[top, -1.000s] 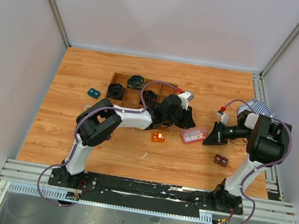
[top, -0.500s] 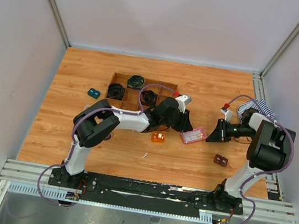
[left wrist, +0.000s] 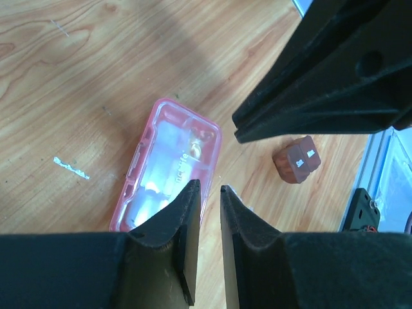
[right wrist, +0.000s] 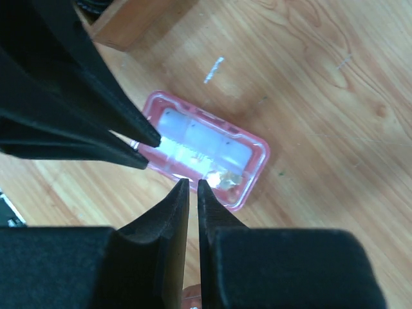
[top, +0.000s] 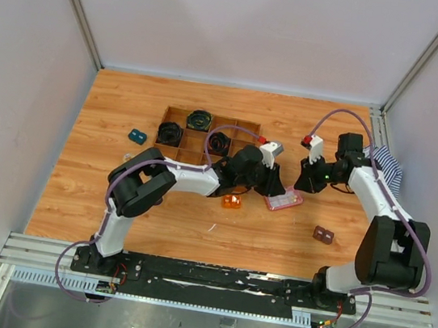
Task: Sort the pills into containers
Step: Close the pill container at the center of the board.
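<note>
Hovering just right of the top view's centre, we are holding the left gripper (left wrist: 209,188) and right gripper (right wrist: 193,183) shut, jaws empty, with the tips pointing at the box (top: 284,199) lying between them on the table (top: 130,102).

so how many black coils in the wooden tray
3 black coils in the wooden tray: one in the back row, two in front, left and middle. The left arm covers its front right, so more may be hidden.
</note>
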{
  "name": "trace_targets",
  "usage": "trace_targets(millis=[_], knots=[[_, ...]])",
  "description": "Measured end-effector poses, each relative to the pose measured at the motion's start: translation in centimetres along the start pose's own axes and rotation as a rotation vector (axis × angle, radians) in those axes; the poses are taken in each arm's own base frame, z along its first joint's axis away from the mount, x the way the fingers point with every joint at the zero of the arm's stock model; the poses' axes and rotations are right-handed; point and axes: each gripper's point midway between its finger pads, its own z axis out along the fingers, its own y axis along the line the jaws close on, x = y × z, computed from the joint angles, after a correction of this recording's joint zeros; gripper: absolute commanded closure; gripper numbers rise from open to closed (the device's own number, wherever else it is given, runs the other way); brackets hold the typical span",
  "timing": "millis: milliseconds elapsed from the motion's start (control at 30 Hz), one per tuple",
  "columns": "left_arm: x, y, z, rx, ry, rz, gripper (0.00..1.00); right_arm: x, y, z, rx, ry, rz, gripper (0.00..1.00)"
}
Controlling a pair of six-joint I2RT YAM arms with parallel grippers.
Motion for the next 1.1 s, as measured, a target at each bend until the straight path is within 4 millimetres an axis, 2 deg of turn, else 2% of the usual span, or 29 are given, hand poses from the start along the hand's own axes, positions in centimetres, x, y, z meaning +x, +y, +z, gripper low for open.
trace_targets(millis=[167,333,533,733,833,967,1100], knots=[[0.8,0.7,0.4,-0.016,0.015,-0.012,0.77,0.8,-1.5,1.1,0.071,0.062,-0.009,0.90],[1.7,1.6,0.8,-0.038,0.030,-0.025,0.77,1.8,-1.4,2.2,0.082,0.119,-0.019,0.90],[2.7,2.7,1.2,-0.078,0.052,-0.043,0.80,1.2,-1.2,2.1,0.094,0.103,-0.037,0.90],[2.8,3.1,1.1,-0.105,0.049,-0.056,0.80,0.1,-0.5,1.6,0.108,0.061,-0.071,0.91],[2.7,3.3,1.2,-0.115,0.046,-0.060,0.80,1.0,-0.6,2.6,0.085,0.097,-0.050,0.91],[2.6,3.5,1.2,-0.129,0.044,-0.063,0.82,4.0,-0.9,4.7,0.034,0.198,0.024,0.91],[2.5,3.5,1.3,-0.134,0.046,-0.065,0.82,3.9,-0.5,5.0,-0.007,0.212,0.053,0.91]])
